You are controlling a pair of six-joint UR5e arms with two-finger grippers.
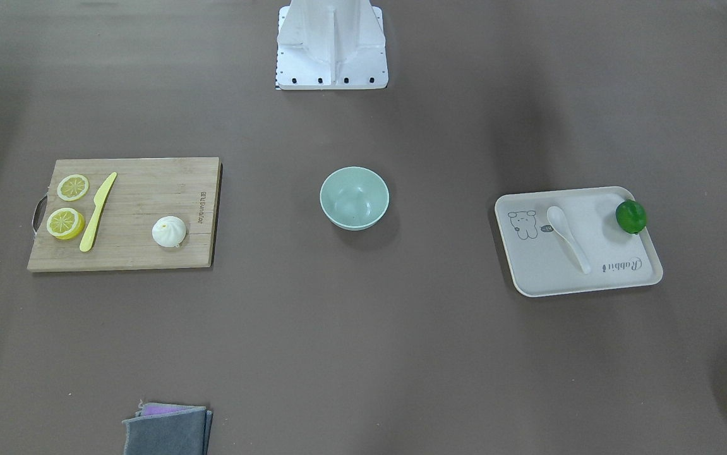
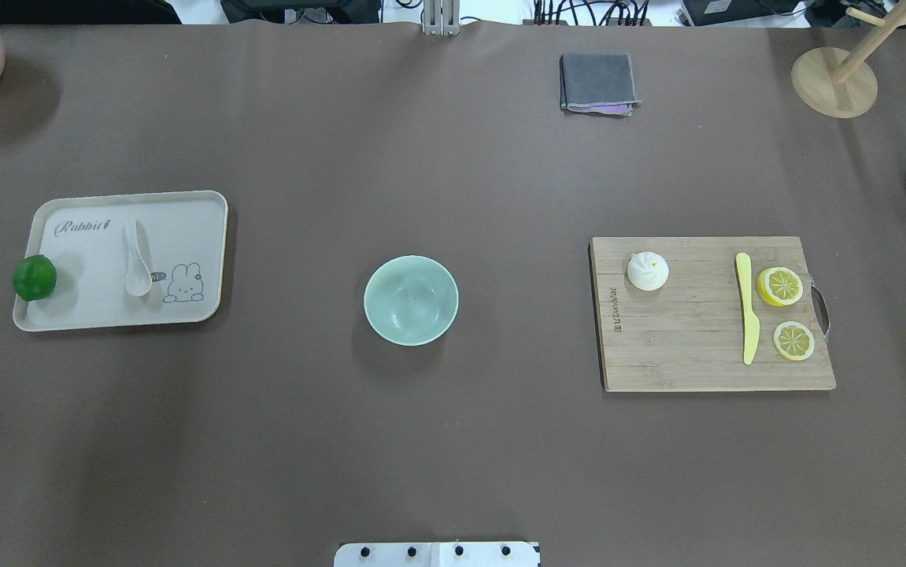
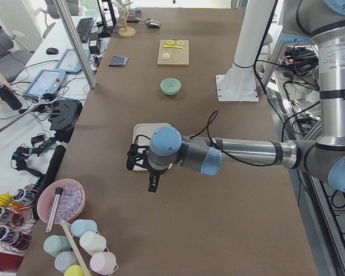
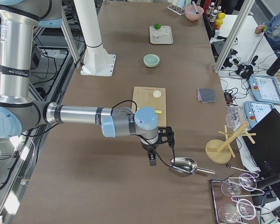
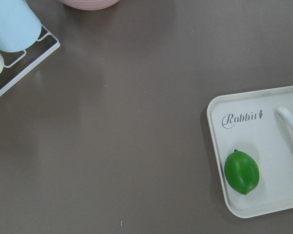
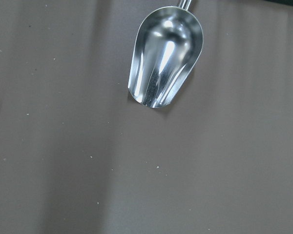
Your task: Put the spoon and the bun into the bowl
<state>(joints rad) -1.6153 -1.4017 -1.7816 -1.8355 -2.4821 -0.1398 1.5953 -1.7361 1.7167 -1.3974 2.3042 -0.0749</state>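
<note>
Bowl (image 2: 411, 300) upright on table (image 2: 453, 441). Spoon (image 2: 137, 264) lies on tray (image 2: 106, 319), well left of bowl. Bun (image 2: 648, 271) sits on cutting board (image 2: 681, 362), well right of bowl. Left gripper (image 3: 136, 158) out past tray, right gripper (image 4: 171, 139) past board. Both are spread.

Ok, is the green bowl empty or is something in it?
Empty. The bowl shows only its bare inside; the spoon lies on the tray, the bun on the cutting board.

Robotics lab (2 teach pendants (image 4: 264, 88))
</note>
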